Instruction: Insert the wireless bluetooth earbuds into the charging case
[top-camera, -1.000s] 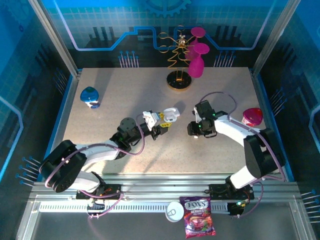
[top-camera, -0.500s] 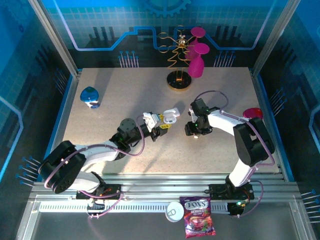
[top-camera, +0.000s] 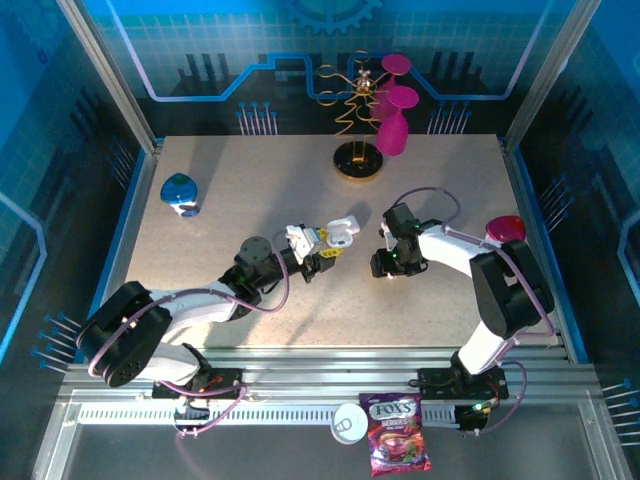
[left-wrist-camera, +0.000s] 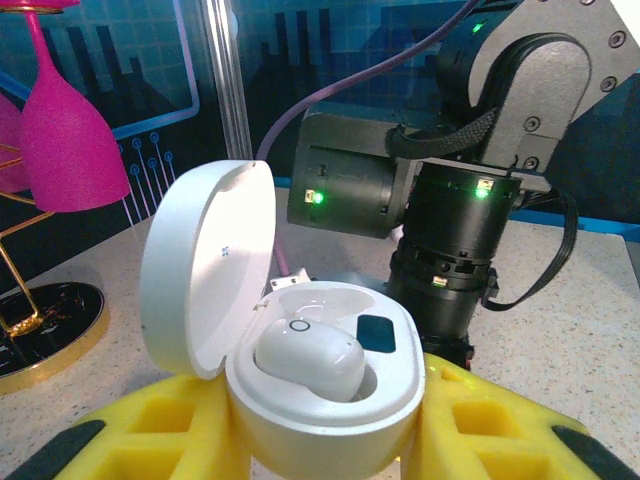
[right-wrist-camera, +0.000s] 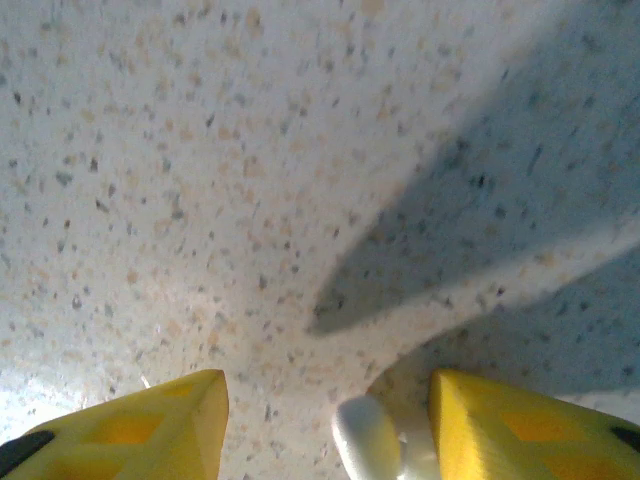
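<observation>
Grips open charging case (left-wrist-camera: 300, 420) in left fingers (left-wrist-camera: 150, 440), one earbud (left-wrist-camera: 308, 362) seated. Straddles second earbud (right-wrist-camera: 366, 440) on table (right-wrist-camera: 200, 150) with right fingers (right-wrist-camera: 180, 420), released, off-centre.

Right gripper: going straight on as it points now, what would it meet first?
The right gripper would probably meet the small white earbud between its fingers, then the speckled table; depth is unclear.
</observation>
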